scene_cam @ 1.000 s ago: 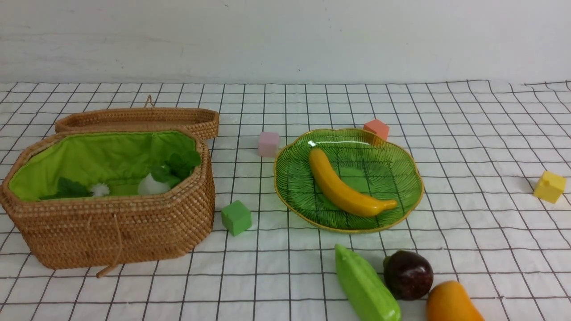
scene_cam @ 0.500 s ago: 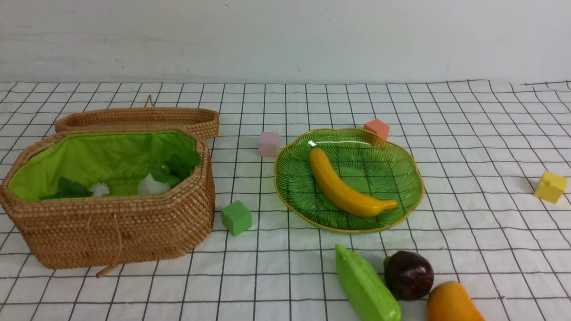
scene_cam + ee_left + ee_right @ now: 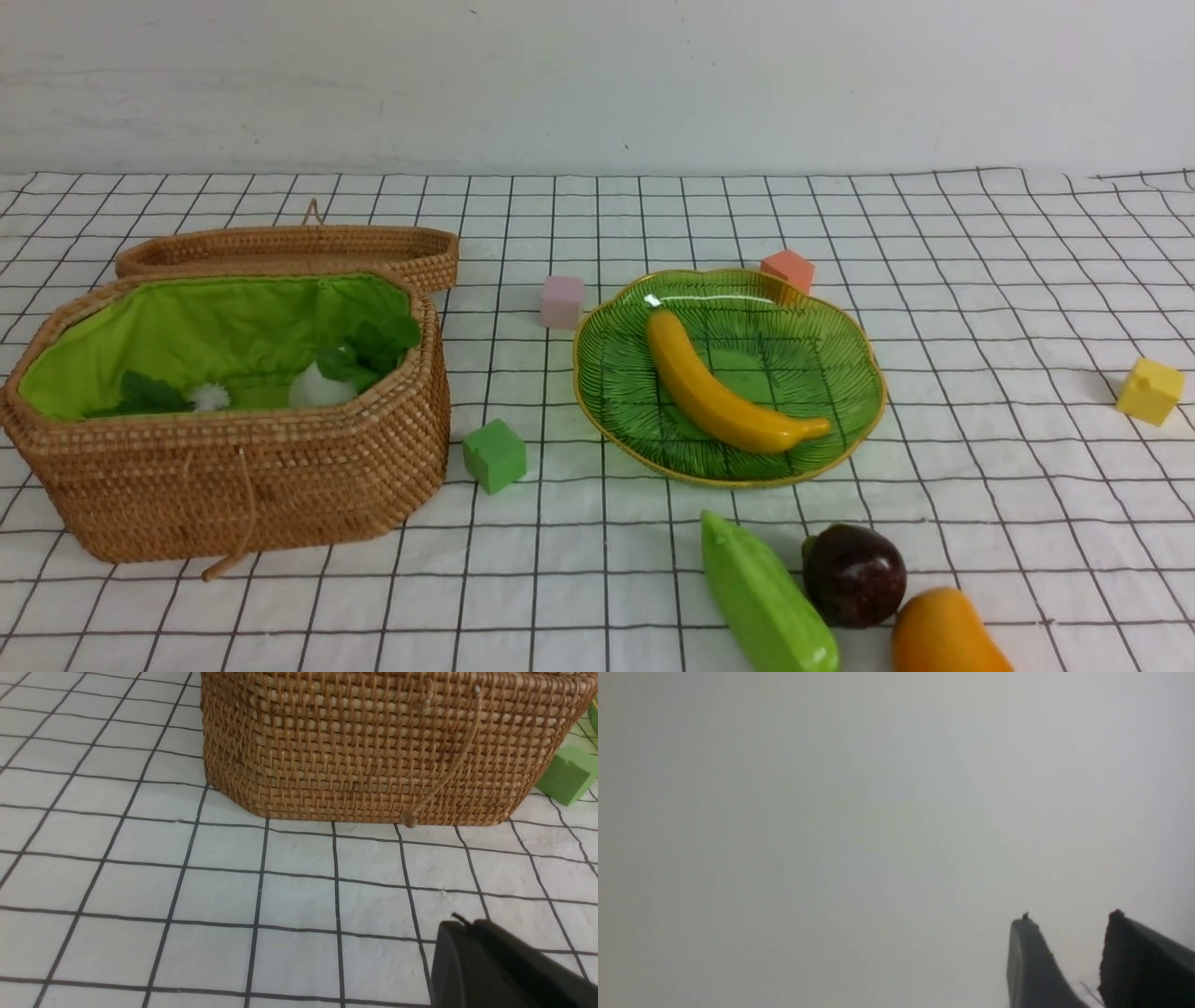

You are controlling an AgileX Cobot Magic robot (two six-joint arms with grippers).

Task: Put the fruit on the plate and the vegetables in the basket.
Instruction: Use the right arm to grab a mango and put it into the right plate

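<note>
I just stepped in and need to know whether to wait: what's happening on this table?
A two-armed robot is sorting toy food; neither arm holds anything. The left gripper is shut near the brown woven basket; the right gripper is open, facing a blank grey surface. A white radish with green leaves lies in the basket, a long yellow banana on the green glass plate. The light-green gourd, dark purple ball and orange-yellow mango lie on the checked cloth.
</note>
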